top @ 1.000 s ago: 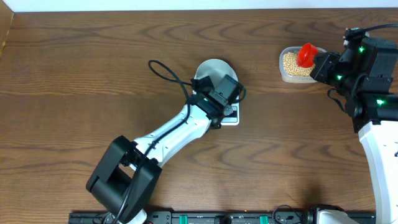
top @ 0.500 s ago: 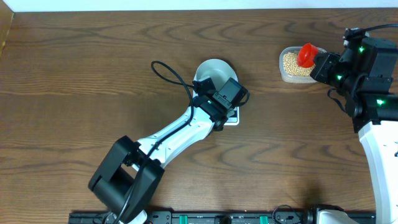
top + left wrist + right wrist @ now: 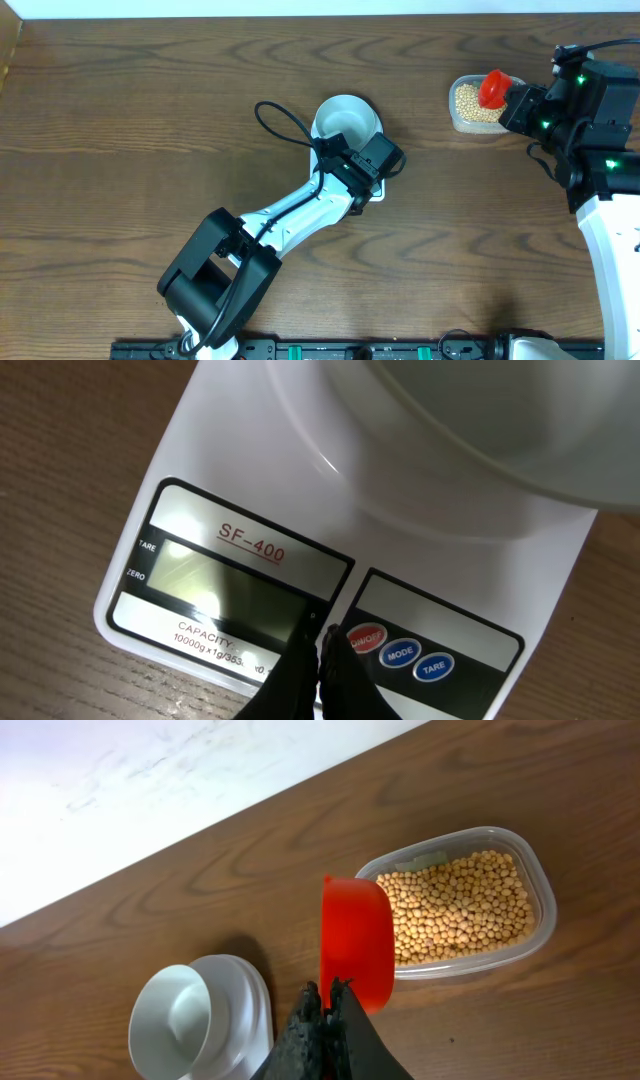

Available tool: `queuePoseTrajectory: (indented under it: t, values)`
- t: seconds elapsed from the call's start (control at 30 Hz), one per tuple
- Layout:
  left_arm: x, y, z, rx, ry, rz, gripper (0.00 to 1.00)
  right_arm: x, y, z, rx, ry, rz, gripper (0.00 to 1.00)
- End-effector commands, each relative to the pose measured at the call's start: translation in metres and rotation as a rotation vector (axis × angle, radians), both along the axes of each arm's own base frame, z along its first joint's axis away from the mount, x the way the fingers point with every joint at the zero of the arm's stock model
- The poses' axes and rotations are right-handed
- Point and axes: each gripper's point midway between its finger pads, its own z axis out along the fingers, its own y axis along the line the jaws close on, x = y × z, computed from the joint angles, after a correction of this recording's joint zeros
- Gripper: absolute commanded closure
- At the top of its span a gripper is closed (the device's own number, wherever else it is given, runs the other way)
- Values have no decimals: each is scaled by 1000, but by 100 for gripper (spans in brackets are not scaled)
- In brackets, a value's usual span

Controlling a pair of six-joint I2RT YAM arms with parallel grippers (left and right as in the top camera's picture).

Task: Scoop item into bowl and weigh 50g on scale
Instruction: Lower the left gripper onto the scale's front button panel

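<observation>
Bowl (image 3: 345,117): on scale (image 3: 250,470), table (image 3: 150,110) centre.
Beans (image 3: 455,910): in clear tub (image 3: 541,935), table's 2 o'clock.
Left tool (image 3: 318,660): pinched closed, tips beside scale's red button (image 3: 366,639).
Right tool (image 3: 325,1005): clamps red scoop (image 3: 355,940) at tub.

Overhead faces straight down on the table (image 3: 120,120). Left wrist is close, right farther; all 3 share the bowl (image 3: 345,117).
</observation>
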Motion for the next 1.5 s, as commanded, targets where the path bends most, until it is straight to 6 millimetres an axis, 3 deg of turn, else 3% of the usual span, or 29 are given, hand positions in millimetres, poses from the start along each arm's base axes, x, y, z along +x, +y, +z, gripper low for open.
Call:
queuePoseTrajectory:
  t: [0.0,0.93,1.47]
  values:
    - [0,1,0,15,-15,4,93,1,-5,16,-26,-41,-7,99]
    - [-3,-9,-5,8,-15,-23,92,1,-5,16,-26,-40,-7,99]
    - [-1,-12,-19,16,-7,-23,93,1,-5,16,-26,-40,-7,99]
